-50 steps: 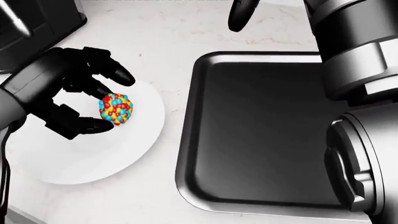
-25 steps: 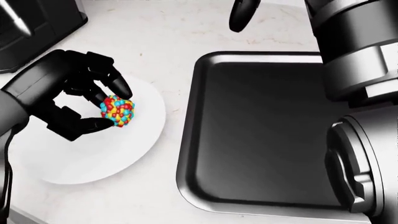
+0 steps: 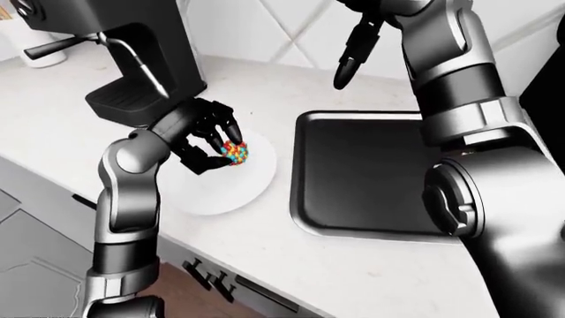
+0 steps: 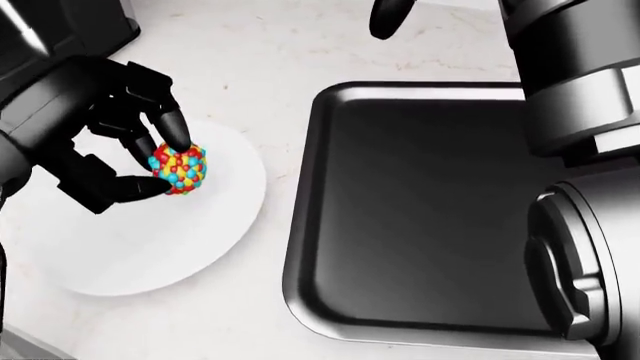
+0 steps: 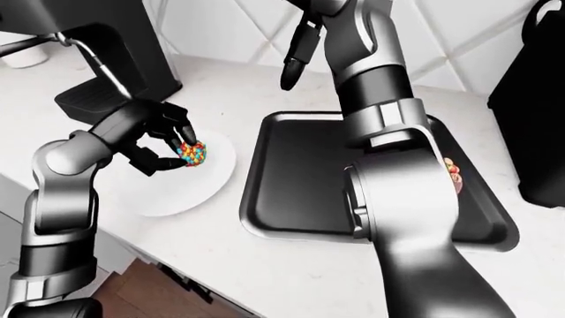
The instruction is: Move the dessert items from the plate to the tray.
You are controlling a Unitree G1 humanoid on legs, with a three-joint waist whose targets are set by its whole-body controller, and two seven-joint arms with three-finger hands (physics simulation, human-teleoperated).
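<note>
A ball-shaped dessert [image 4: 183, 170] covered in red, yellow and blue sprinkles sits over the upper part of the white plate [image 4: 150, 244]. My left hand [image 4: 163, 163] is shut on it, thumb below and fingers on top. Whether the ball rests on the plate or hangs just above it does not show. The black tray [image 4: 300, 195] lies right of the plate. A second dessert [image 5: 453, 173] lies at the tray's right side, half hidden behind my right arm. My right hand [image 3: 352, 50] hangs high above the counter past the tray's top edge, fingers loose and holding nothing.
A black coffee machine [image 3: 132, 59] stands on the white counter [image 3: 265, 86] at the upper left, close to the plate. A dark appliance [image 5: 538, 106] stands at the right edge of the right-eye view. My right arm [image 4: 580, 187] covers the tray's right side in the head view.
The left hand's fingers have closed tighter round the sprinkle ball. Hand and ball have shifted slightly up and left over the plate. The right arm has barely moved.
</note>
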